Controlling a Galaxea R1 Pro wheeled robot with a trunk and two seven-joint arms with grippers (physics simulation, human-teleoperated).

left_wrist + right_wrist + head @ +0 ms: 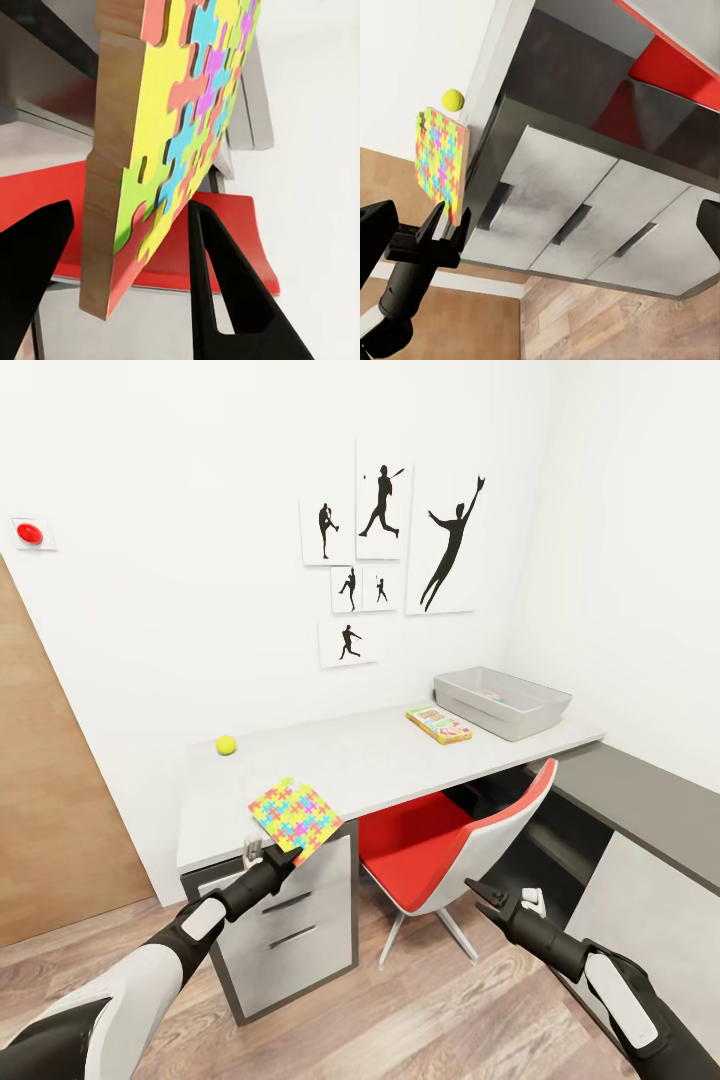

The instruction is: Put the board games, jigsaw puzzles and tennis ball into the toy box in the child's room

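My left gripper (pixel 287 853) is shut on the lower edge of a multicoloured jigsaw puzzle (pixel 293 818), holding it tilted just above the front left corner of the table (pixel 340 770). The wrist view shows the puzzle (pixel 172 142) clamped between the black fingers (pixel 225 292). A tennis ball (pixel 226 744) lies at the table's back left. A board game (pixel 438 724) lies beside the grey toy box (pixel 530 720) at the far right, and something colourful lies inside the box. My right gripper (pixel 487 897) hangs open and empty below table height, near the chair.
A red and white chair (pixel 440 850) is tucked under the table between my arms. The white drawer unit (pixel 290 935) stands below the puzzle. A dark low surface (pixel 650 800) runs along the right wall, and a wooden door (pixel 50 810) is at left.
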